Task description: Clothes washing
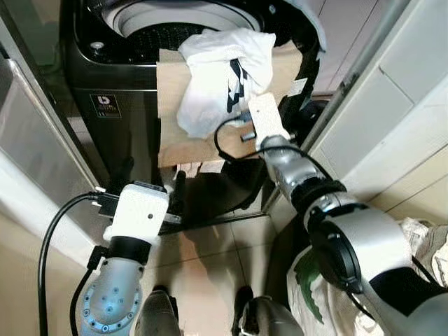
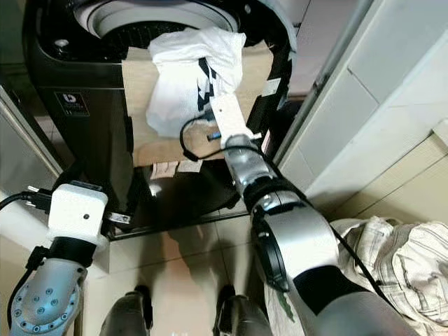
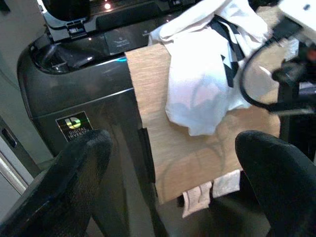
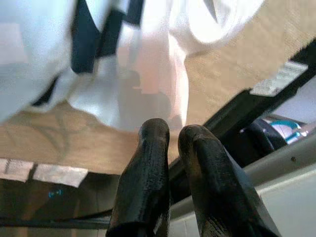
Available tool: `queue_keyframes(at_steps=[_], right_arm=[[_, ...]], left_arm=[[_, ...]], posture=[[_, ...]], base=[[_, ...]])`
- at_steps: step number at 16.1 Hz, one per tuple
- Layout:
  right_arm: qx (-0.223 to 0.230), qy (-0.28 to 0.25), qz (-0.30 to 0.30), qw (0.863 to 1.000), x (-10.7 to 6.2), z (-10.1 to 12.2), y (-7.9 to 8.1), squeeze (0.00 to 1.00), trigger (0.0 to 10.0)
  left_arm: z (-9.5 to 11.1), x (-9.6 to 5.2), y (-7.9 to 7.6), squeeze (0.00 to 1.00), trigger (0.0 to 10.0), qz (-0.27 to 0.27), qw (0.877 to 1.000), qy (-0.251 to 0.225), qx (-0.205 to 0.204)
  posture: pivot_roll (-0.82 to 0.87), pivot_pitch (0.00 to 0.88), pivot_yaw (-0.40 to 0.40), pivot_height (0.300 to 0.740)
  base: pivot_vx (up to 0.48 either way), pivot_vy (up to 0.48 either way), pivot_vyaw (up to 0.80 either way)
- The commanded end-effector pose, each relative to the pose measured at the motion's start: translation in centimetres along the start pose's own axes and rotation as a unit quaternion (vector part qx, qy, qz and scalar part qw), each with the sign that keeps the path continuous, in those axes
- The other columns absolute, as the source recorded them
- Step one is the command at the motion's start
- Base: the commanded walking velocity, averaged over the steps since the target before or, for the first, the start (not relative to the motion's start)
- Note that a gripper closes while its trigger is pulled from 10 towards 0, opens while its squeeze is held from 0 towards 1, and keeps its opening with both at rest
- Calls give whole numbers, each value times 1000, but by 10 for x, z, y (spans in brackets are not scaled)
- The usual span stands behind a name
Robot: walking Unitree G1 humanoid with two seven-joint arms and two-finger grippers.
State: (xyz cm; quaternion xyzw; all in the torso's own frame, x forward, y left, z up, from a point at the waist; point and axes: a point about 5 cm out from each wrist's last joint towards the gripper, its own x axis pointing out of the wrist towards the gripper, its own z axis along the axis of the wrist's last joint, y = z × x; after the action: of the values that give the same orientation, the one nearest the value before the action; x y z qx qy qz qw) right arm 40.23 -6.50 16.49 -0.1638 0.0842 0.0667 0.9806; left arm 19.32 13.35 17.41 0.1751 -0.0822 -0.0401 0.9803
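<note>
A dark top-loading washing machine (image 1: 105, 77) stands in front of me, its drum opening (image 1: 161, 17) uncovered. A brown cardboard sheet (image 1: 183, 136) hangs down its front. A white garment with black markings (image 1: 210, 77) is draped over the machine's rim and hangs down the sheet. My right arm reaches up to the garment's lower edge; in the right wrist view my right gripper (image 4: 175, 131) is slightly open, its tips just short of the cloth with nothing between them. Lower down, before the machine's front, my left gripper (image 3: 175, 143) is open and holds nothing.
A white wall or door panel (image 1: 392, 112) runs close along the right of the machine. A pile of checked and pale laundry (image 2: 399, 259) lies on the floor at the right. Tiled floor (image 1: 210, 252) lies between my feet and the machine.
</note>
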Motion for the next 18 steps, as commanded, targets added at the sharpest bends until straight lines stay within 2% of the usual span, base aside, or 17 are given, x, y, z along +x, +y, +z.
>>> queue_keyframes(at_steps=[1, 2, 4, 5, 7, 9, 10, 12, 13, 14, 15, 16, 17, 18], right_arm=[[-3, -11, -4, 1000, 1, 10, -4, 0, 10000], [-10, -60, -15, 998, 3, 42, -8, 0, 10000], [-21, -92, -20, 995, 3, 62, -11, 0, 10000], [-18, -133, -30, 990, 1, 84, -17, 0, 10000], [-11, -191, -43, 981, -3, 113, -22, 0, 10000], [7, -236, -42, 971, -8, 131, -25, 0, 10000], [11, -243, -41, 969, -9, 133, -25, 0, 10000], [15, -284, -58, 957, -12, 131, -31, 0, 10000], [37, -319, -76, 944, -16, 125, -37, 0, 10000], [62, -337, -76, 936, -18, 111, -40, 0, 10000], [63, -368, -77, 924, -28, 75, -42, 0, 10000], [58, -377, -84, 921, -34, 61, -45, 0, 10000], [57, -376, -105, 919, -49, 34, -53, 0, 10000], [58, -368, -115, 921, -57, 22, -56, 0, 10000]], left_arm=[[4, -2, -2, 0, 10000, -3, 1000, -4, -5], [4, -2, -3, 0, 10000, -4, 1000, -2, -4], [3, -1, -3, 0, 10000, -4, 1000, -2, -4], [3, 0, -2, 0, 10000, -1, 1000, -2, -4], [3, 6, -4, 0, 10000, -2, 1000, -7, -7], [2, 14, -5, 0, 10000, -1, 1000, -15, -1], [2, 15, -5, 0, 10000, -1, 1000, -15, 0], [0, 26, -6, 0, 10000, 3, 1000, -23, -1], [-1, 32, -5, 0, 10000, 9, 1000, -30, 0], [-3, 37, -2, 0, 10000, 16, 999, -32, 1], [-8, 43, 5, 0, 10000, 29, 999, -30, 1], [-9, 45, 9, 0, 10000, 34, 999, -30, 3], [-10, 47, 14, 0, 10000, 40, 999, -31, 6], [-11, 50, 16, 0, 10000, 41, 999, -33, 9]], posture=[[275, 214, -121, 740], [278, 215, -123, 740], [279, 212, -125, 740], [272, 204, -125, 740], [251, 197, -125, 740], [224, 184, -128, 740], [224, 184, -128, 740], [184, 143, -144, 740], [165, 115, -147, 740], [144, 91, -147, 740], [114, 63, -139, 740], [110, 58, -137, 740], [95, 42, -130, 740], [78, 25, -119, 740]], base=[[0, 0, 0], [0, 0, 0], [0, 0, 0], [0, 0, 0], [0, 0, 0], [0, 0, 0], [0, 0, 0], [0, 0, 0], [0, 0, 0], [0, 0, 0], [0, 0, 0], [0, 0, 0], [0, 0, 0], [0, 0, 0]])
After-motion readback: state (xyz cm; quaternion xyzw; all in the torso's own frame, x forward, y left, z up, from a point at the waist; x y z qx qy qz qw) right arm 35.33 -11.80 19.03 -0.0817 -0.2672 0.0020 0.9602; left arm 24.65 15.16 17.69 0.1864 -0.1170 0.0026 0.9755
